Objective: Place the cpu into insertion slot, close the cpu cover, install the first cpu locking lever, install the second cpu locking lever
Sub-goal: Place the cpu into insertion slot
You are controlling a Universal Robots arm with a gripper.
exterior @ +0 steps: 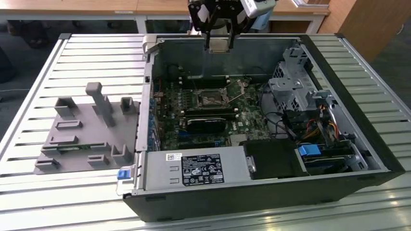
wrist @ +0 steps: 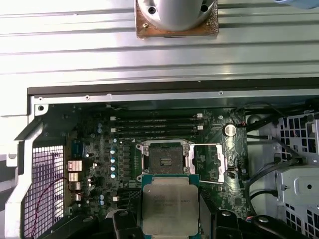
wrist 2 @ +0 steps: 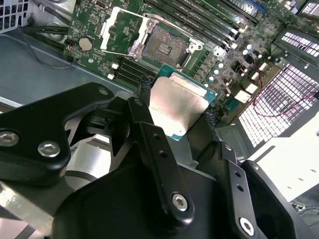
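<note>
The pincer is clamping the cpu, working on placement; the insertion slot is lying below, seemingly slightly ahead, demanding squared alignment.

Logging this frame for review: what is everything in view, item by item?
table: one, silvery, slatted
computer case: one, black, open, on the table
parts holder: one, grey, on the table, exterior view's left
power supply: one, grey, inside the case
circuit board: one, green, inside the case
socket: one, dark centre, silvery rim, on the circuit board, empty
socket cover: one, silvery, swung open beside the socket
processor chip: one, silver-grey, held above the circuit board
tool: one, black, shut on the processor chip
</note>
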